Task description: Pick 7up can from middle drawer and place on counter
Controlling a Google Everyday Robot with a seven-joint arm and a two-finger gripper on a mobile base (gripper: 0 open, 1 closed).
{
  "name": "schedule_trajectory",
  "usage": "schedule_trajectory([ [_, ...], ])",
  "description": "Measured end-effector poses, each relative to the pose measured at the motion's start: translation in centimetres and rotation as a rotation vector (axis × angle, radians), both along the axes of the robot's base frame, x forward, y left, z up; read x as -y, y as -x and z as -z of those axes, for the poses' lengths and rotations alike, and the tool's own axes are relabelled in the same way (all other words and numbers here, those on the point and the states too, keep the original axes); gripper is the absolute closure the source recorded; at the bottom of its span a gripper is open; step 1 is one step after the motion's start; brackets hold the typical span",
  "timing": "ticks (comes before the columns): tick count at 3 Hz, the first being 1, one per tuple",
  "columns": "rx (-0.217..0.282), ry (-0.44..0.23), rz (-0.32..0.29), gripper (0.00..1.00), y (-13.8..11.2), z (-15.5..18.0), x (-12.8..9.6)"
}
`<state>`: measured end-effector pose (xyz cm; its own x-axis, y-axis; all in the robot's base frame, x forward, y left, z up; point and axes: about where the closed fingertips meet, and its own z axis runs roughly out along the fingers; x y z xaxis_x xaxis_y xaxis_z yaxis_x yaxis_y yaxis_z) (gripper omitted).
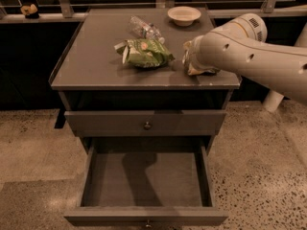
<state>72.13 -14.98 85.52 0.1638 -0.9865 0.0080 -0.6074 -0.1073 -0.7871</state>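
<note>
The middle drawer (144, 181) stands pulled out with its floor bare: the 7up can is not in it and is judged to be hidden under the tip of the arm (249, 56), at the right front corner of the counter (86, 61). The gripper (192, 61) sits low over that corner, right of the green chip bag (144, 52); its state cannot be told. Expect a light, smooth, thin-walled can: hold it mid-body with moderate force.

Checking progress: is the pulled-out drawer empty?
Empty: the drawer shows only bare grey floor. The tool is over the counter, near its right front corner.
</note>
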Motion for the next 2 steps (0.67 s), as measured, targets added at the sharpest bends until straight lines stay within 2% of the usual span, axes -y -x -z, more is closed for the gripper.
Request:
schedule_trajectory([
  [1, 0.0, 0.0, 0.0, 0.81, 0.0, 0.0, 0.0],
  [2, 0.0, 0.0, 0.0, 0.58, 0.0, 0.0, 0.0],
])
